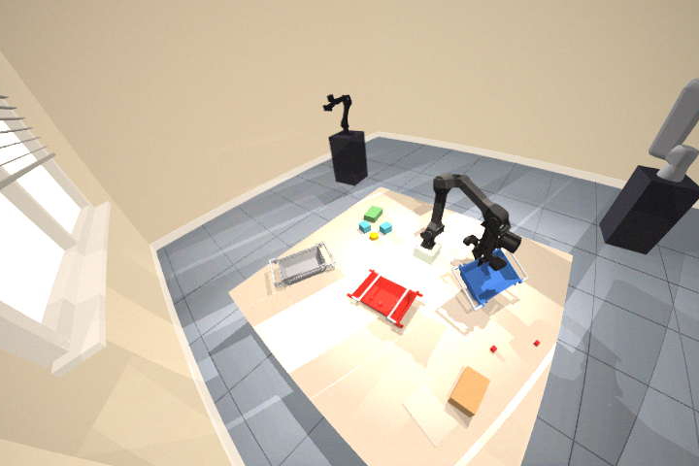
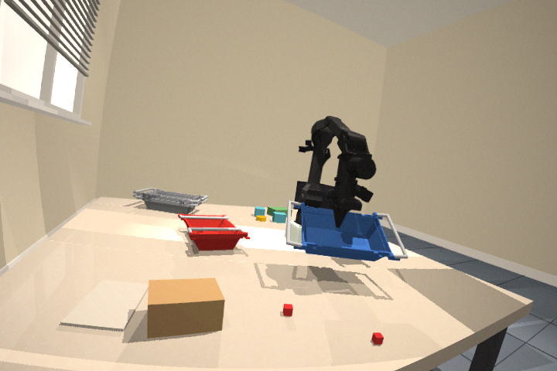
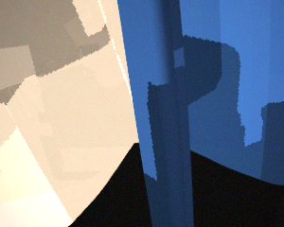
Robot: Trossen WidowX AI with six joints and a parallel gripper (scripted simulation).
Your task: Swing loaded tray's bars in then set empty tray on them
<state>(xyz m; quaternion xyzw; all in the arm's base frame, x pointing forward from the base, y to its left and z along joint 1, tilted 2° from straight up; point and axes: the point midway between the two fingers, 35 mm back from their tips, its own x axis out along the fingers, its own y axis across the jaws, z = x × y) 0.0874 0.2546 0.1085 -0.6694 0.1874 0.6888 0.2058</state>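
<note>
Looks like a robot test room, not a home: bare beige walls, grey tiled floor, a blinded window left of a big pale table. Arm bolted on the table top. Beyond the table, two dark pedestals carrying further arms. On the table, sorting trays and small coloured blocks.
</note>
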